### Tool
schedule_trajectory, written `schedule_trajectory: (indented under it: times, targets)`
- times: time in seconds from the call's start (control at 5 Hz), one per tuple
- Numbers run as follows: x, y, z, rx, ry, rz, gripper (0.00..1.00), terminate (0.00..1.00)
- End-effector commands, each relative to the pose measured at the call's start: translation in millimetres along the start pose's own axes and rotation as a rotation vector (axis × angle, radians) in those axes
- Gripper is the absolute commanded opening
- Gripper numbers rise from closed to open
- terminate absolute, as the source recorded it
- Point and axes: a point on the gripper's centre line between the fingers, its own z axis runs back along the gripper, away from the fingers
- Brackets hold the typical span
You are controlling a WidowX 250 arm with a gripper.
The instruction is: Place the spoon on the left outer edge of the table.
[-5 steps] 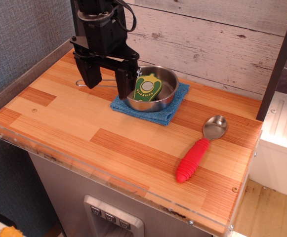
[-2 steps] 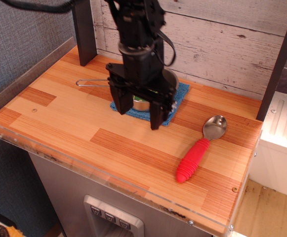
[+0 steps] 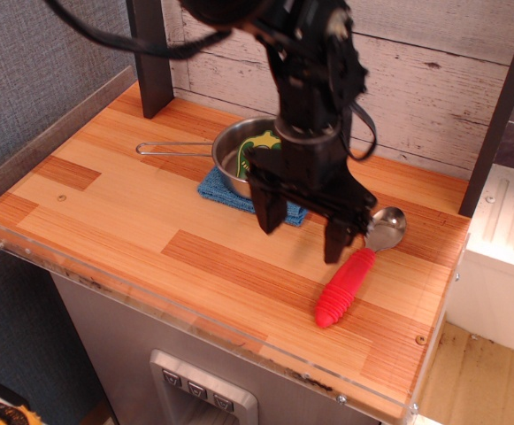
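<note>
The spoon [image 3: 349,282] lies flat at the right of the wooden table [image 3: 133,221]. Its ribbed red handle points toward the front edge and its silver bowl [image 3: 387,227] points toward the back. My black gripper [image 3: 303,235] is open and empty, fingers pointing down. It hangs above the table just left of the spoon, with its right finger [image 3: 336,240] close to where handle meets bowl. The arm hides part of the pan behind it.
A steel pan [image 3: 237,156] with a thin wire handle [image 3: 172,148] sits on a blue cloth [image 3: 223,190] at the back centre, with a green and yellow object inside. A dark post [image 3: 150,62] stands at the back left. A clear acrylic rim [image 3: 150,305] edges the table.
My gripper has moved from above the pan at the back left to the right and forward, now beside the spoon. The spoon has not moved.
</note>
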Motion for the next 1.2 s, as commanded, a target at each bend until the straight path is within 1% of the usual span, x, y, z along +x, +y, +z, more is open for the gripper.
schedule_trajectory:
  times: [0.0,0.2,0.4,0.6,0.8,1.0]
  targets:
    - [12.6,-26.2,-14.5,-0.012,-0.050,0.017,1.00,0.00]
    - [13.5,-33.5,-23.1,-0.001,-0.035,-0.003,1.00,0.00]
    - [12.3,-37.6,-37.4,0.005,-0.007,-0.011,1.00,0.00]
    - [11.5,-35.6,-44.9,0.014,0.015,-0.017,1.00,0.00]
    - [10.3,-34.9,-47.7,0.028,0.030,-0.019,0.00,0.00]
    - [13.4,-35.9,-37.1,0.017,0.013,-0.046,0.00,0.00]
